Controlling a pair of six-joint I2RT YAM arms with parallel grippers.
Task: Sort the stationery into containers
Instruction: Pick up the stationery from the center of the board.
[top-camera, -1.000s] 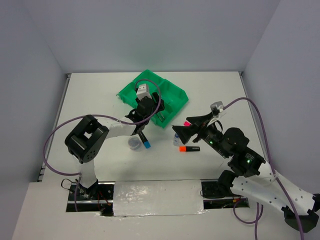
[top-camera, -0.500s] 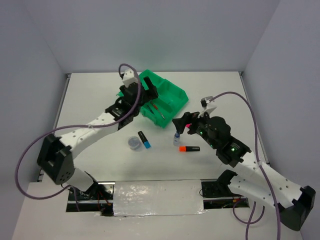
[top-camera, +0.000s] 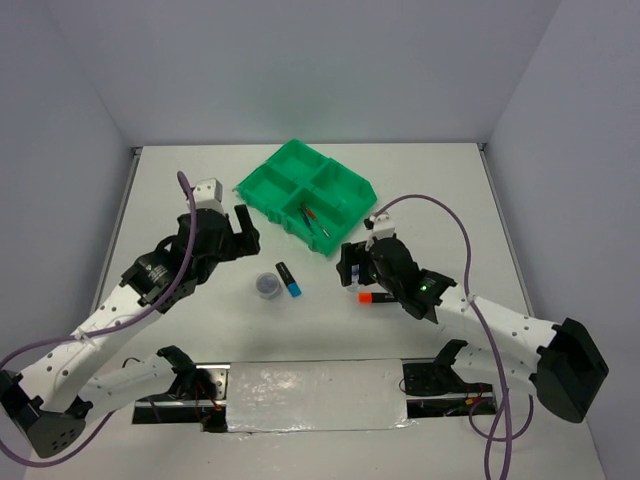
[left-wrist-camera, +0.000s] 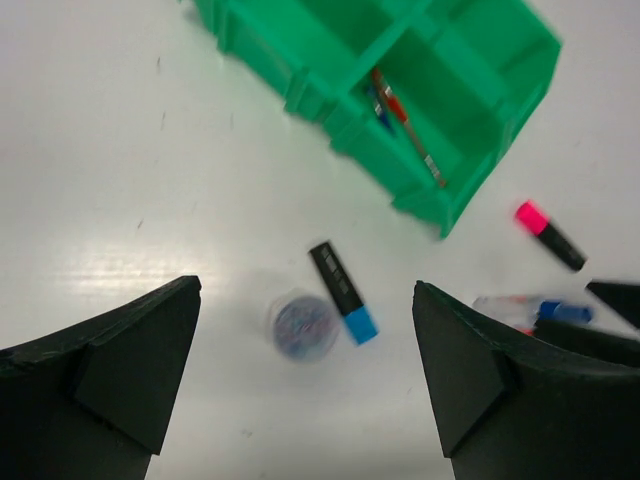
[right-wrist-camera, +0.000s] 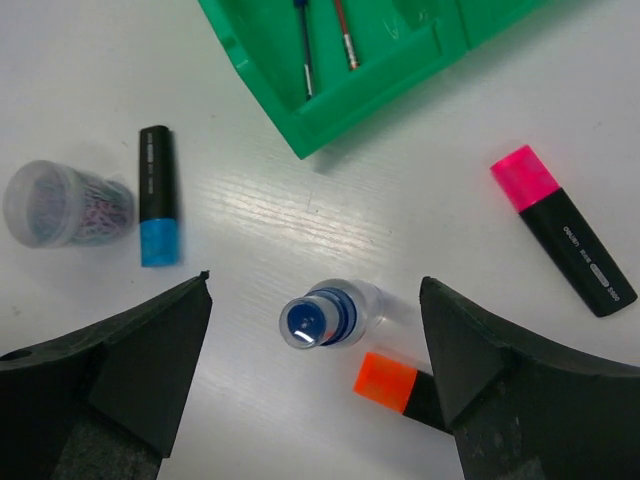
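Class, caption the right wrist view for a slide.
Open right pincer above a small clear blue-capped bottle, orange-capped black highlighter beside it, green plastic tray with two pens beyond.

Left: my white-and-black left arm reaches forward, its black two-finger gripper (left-wrist-camera: 305, 288) tilted downward, jaws spread wide. Right: my right arm bends inward, its black two-finger gripper (right-wrist-camera: 315, 288) pointing down at a slant, jaws equally wide.

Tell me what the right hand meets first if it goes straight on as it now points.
Probably the blue-capped bottle, sitting almost centred between the right hand's open fingers; the orange highlighter lies just off that line.
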